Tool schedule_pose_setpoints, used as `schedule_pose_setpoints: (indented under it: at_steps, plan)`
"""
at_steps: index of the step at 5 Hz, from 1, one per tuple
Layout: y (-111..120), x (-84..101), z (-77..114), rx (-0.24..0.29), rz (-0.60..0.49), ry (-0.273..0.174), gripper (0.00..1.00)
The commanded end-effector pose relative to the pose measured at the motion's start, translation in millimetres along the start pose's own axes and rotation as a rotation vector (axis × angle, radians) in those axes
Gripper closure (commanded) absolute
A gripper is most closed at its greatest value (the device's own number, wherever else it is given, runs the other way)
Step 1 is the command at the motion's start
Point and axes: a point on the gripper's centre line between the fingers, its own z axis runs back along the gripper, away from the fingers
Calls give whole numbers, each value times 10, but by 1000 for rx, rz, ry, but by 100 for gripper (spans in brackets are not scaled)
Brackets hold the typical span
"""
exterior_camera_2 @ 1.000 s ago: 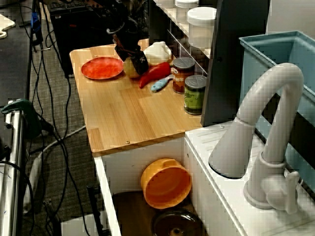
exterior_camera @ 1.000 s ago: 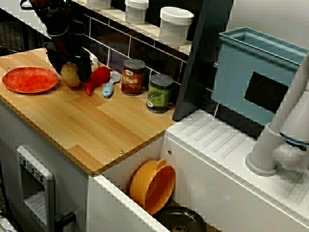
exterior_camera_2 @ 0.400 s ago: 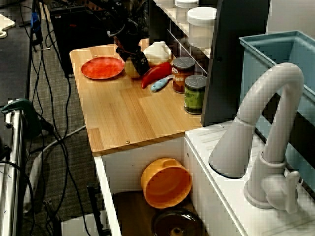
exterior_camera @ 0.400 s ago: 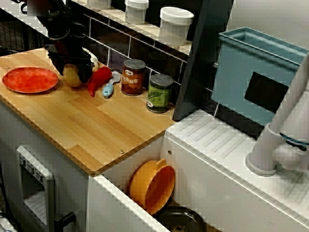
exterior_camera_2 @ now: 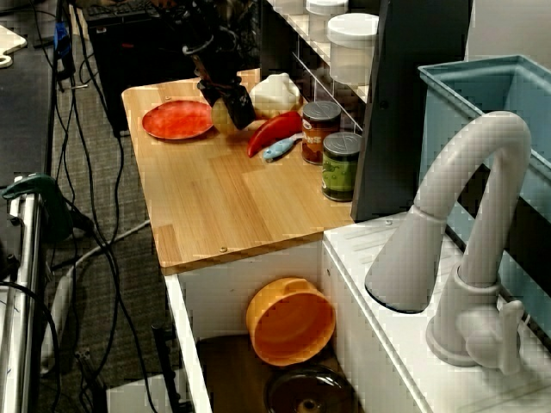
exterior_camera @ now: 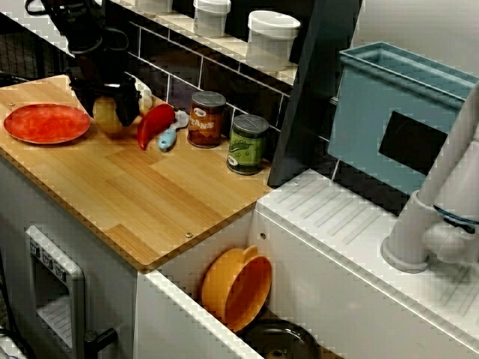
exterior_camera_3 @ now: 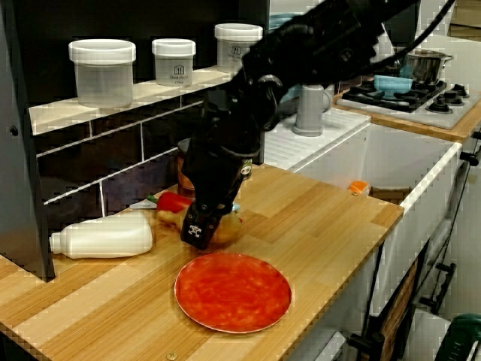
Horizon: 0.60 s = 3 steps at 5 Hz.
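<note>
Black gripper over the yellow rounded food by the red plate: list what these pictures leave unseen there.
- View across the sink: the black gripper covers the top of the yellow rounded food; whether its fingers press it cannot be told.
- View facing the shelf: the near finger hides the far one, and the arm hides most of the red pepper.

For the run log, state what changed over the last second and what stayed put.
The end effector, closed around the yellow food item, shifted a little toward the red plate. It carried the item along and perhaps lifted it slightly. Nothing was let go. The red pepper hardly moved. The plate, blue utensil, brown can, green can and orange bowl stayed put.
</note>
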Motion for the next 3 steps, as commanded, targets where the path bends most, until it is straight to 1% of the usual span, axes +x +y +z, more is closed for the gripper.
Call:
schedule_pose_setpoints:
  at_steps: [1,2,3]
  plan:
    - [-53,262,526,-66,4,-60,100]
    - [-34,271,568,-76,10,-52,100]
    - [42,266,604,-73,-4,-44,100]
